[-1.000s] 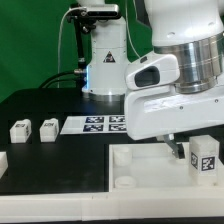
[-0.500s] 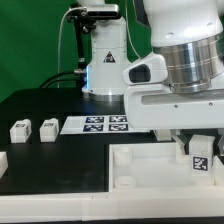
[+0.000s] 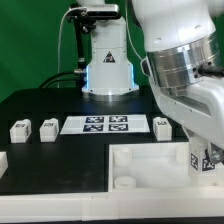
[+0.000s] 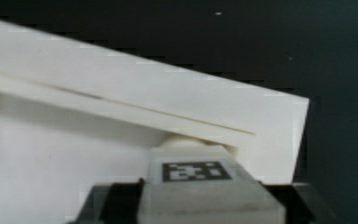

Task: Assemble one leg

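Observation:
My gripper [image 3: 200,156] is shut on a leg [image 3: 204,161], a small white block with a black-and-white tag, at the exterior view's right. It holds the leg at the right corner of the large white tray [image 3: 135,160]. In the wrist view the leg [image 4: 197,178] sits between the two dark fingers [image 4: 115,203] of the gripper [image 4: 202,205], tag facing the camera, over the tray's corner [image 4: 105,100]. Whether the leg touches the tray is hidden. Two more legs [image 3: 20,129] [image 3: 48,128] stand at the left, and one [image 3: 162,124] beside the marker board.
The marker board [image 3: 104,124] lies flat on the black table behind the tray. A white part [image 3: 3,160] shows at the exterior view's left edge. The robot base [image 3: 105,60] stands at the back. The tilted arm [image 3: 185,70] fills the upper right.
The arm has tilted and swung toward the exterior view's right with the leg held. The leg beside the marker board, hidden before, now shows.

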You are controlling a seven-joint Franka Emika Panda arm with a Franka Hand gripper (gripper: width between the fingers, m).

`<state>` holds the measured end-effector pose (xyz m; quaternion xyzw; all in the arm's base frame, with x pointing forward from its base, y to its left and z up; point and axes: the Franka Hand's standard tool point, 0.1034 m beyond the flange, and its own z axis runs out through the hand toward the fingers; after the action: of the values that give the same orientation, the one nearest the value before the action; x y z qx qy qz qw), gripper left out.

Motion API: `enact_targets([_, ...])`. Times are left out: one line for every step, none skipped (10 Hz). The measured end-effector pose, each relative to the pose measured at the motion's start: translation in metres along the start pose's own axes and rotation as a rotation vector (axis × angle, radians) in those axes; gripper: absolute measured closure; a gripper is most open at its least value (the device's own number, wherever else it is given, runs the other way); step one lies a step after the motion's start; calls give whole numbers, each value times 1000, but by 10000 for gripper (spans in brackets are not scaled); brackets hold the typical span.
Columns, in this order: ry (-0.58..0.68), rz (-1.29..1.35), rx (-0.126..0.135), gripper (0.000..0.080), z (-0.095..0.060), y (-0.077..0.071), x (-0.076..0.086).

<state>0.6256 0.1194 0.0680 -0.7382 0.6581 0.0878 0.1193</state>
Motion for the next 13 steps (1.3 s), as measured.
enact_targets([-22, 122, 12, 503, 1, 0, -1])
enact_targets([-22, 270, 27, 503, 2, -1, -2])
enact_targets([-25, 337, 32, 503, 1, -2, -2])
enact_targets([-24, 421, 41, 502, 0, -4, -1])
enact_targets([-17, 491, 47, 502, 0, -5, -1])
enact_targets([-8, 524, 56, 502, -2, -6, 1])
enact_targets([-6, 517, 55, 501, -2, -6, 1])
enact_targets([-6, 515, 52, 501, -1, -5, 1])
enact_targets([-6, 512, 52, 270, 0, -5, 0])
enact_targets([-5, 479, 48, 270, 1, -2, -4])
enact_targets([-5, 444, 40, 172, 0, 1, -10])
enact_targets([-9, 409, 42, 156, -7, 2, -17])
enact_targets([-15, 373, 33, 151, -15, 5, -24])
